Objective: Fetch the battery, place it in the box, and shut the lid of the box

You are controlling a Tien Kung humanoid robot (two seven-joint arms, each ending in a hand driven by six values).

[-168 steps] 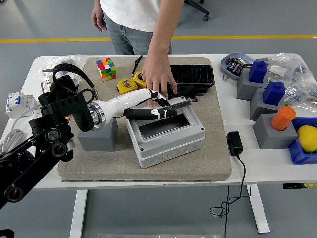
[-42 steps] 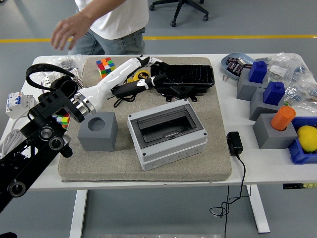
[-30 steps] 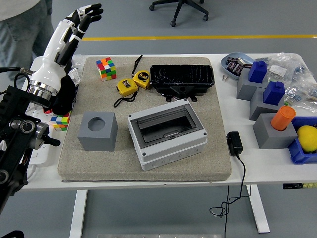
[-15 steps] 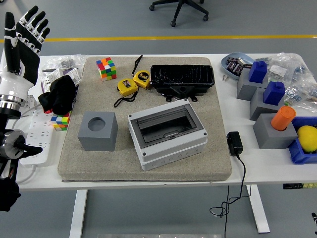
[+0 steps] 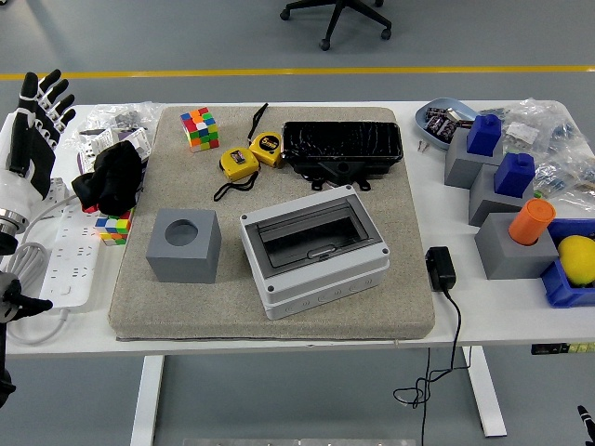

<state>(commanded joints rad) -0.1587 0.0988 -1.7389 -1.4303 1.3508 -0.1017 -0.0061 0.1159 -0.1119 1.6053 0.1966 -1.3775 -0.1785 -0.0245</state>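
One box [image 5: 314,251] is sitting lid-shut on the mat.
Behind it two tape measures [image 5: 251,154] are lying; my left hand [image 5: 33,121], fingers spread and empty, is hovering far left.

I see the grey junction box [image 5: 315,253] on the beige mat [image 5: 270,307], its lid shut. A grey block [image 5: 183,245] sits just to its left, two yellow tape measures [image 5: 249,154] and a black tray [image 5: 342,147] behind it. My left hand [image 5: 30,130] is raised at the left edge, fingers spread, holding nothing.
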